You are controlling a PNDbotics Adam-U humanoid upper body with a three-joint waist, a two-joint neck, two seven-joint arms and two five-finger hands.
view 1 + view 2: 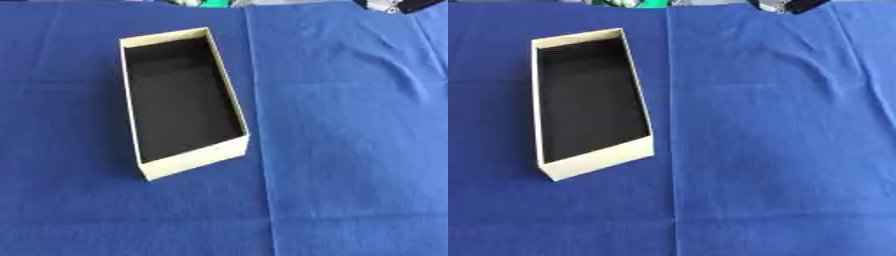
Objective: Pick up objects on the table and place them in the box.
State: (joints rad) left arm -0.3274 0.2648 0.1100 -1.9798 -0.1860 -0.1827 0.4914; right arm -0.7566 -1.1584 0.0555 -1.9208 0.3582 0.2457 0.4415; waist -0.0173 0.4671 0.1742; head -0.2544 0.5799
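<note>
Lying on the left half of the surface (350, 150), a long cream-walled box (194, 161) with a dark inside is seen, its length running away from the camera and slightly askew. The surface is covered by a blue cloth (780, 130) marked with fold creases, one running down just right of the box. Nothing can be made out inside the box. Neither hand is shown in either view, so the state of their fingers cannot be told. A dark and white shape (398, 5) is cut off at the far right edge.
</note>
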